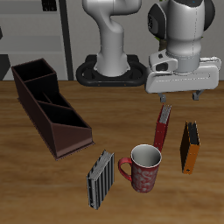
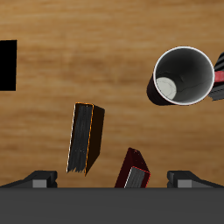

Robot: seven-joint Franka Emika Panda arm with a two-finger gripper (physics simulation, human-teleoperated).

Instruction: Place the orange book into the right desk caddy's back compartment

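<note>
The job is only just starting: the orange book (image 1: pixel 190 147) is standing on the desk (image 1: pixel 35 192) beside the mug (image 1: pixel 143 167), far from the caddy (image 1: pixel 48 105), and the open, empty fingers (image 1: pixel 179 94) are hanging above it.

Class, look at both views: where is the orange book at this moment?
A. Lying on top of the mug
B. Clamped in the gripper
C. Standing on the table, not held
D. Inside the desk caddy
C: the orange book stands on the wooden table near the mug, while the gripper hangs above holding nothing, and the right desk caddy has no book in it.
</note>
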